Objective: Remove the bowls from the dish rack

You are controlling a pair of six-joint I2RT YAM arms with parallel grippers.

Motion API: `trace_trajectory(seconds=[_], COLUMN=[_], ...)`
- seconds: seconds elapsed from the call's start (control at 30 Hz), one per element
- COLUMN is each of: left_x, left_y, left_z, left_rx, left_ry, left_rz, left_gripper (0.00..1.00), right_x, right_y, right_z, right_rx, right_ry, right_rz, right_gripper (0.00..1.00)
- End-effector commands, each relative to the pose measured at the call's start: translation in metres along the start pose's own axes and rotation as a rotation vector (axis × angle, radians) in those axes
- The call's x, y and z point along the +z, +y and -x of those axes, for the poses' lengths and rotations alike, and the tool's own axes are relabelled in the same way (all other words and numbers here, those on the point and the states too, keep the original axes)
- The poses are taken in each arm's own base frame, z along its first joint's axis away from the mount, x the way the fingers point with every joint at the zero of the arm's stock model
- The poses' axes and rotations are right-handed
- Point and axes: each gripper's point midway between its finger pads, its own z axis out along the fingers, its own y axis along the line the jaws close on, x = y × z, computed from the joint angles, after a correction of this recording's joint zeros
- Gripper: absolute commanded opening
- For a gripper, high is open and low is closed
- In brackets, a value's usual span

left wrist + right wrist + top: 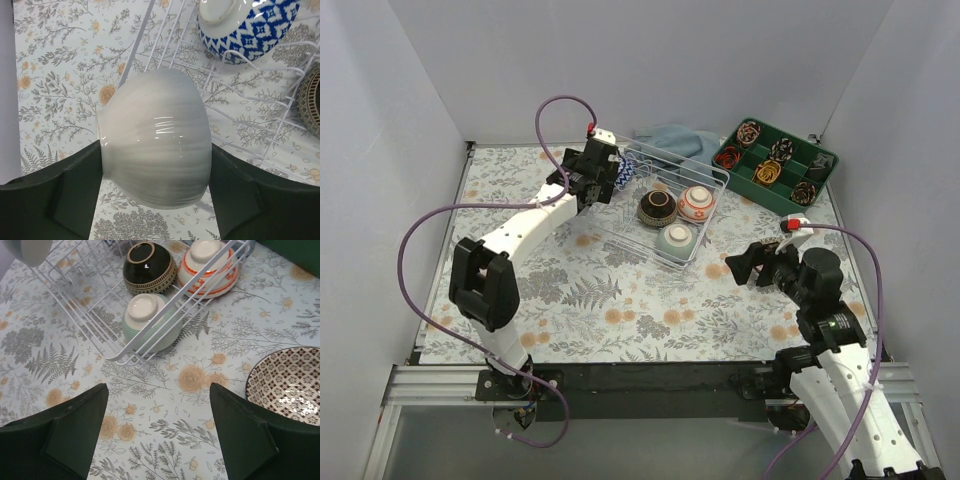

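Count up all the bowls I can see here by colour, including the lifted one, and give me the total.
White ribbed ceramic bowl: 1
Blue-and-white patterned bowl: 1
Black bowl with a gold band: 1
White bowl with orange bands: 1
Pale green bowl: 1
Brown-and-white patterned bowl: 1
Total: 6

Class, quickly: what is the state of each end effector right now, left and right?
Left end effector: closed on the white ribbed bowl.
Right end effector: open, holding nothing.
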Motion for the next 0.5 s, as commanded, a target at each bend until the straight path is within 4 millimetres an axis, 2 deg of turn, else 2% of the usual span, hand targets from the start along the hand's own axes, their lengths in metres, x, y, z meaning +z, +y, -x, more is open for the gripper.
trace_trajectory(seconds=[0.0, 0.1, 0.2, 0.23, 0.27, 0.33, 0.4, 0.43, 0.47], left_x=[-0.045, -0.063, -0.077, -0.089, -0.095, -0.109, -0.12, -0.12, -0.131], left_y=[0.033, 0.035, 0.027, 0.03, 0.025, 0.026, 0.021, 0.017, 0.019], left_z=[0.045, 0.052, 0.055, 0.06, 0.063, 0.063, 0.066, 0.061, 0.065], left_rx=[-0.189, -0.267, -0.335, -0.363, -0.399, -0.437, -0.487, -0.498, -0.524], left_ry=[-0.185, -0.233, -0.259, -0.287, -0.303, -0.329, -0.349, -0.34, -0.369], left_rz=[0.03, -0.025, -0.11, -0.134, -0.182, -0.227, -0.29, -0.311, -0.339], left_gripper=[0.12, 0.1, 0.09, 0.09, 0.09, 0.09, 0.09, 0.09, 0.08], right_x=[0.003, 0.011, 0.019, 0.023, 0.025, 0.03, 0.032, 0.036, 0.037], right_y=[0.032, 0.041, 0.051, 0.053, 0.057, 0.062, 0.072, 0.075, 0.083], right_z=[0.03, 0.031, 0.032, 0.035, 0.036, 0.037, 0.042, 0.041, 0.043], right_rx=[0.004, 0.032, 0.065, 0.069, 0.075, 0.091, 0.103, 0.111, 0.109], right_ry=[-0.055, -0.032, -0.022, -0.027, -0.023, -0.015, -0.019, -0.008, -0.016], right_rz=[0.156, 0.211, 0.266, 0.279, 0.293, 0.314, 0.352, 0.363, 0.392], right_gripper=[0.9, 0.89, 0.88, 0.88, 0.88, 0.88, 0.88, 0.88, 0.88])
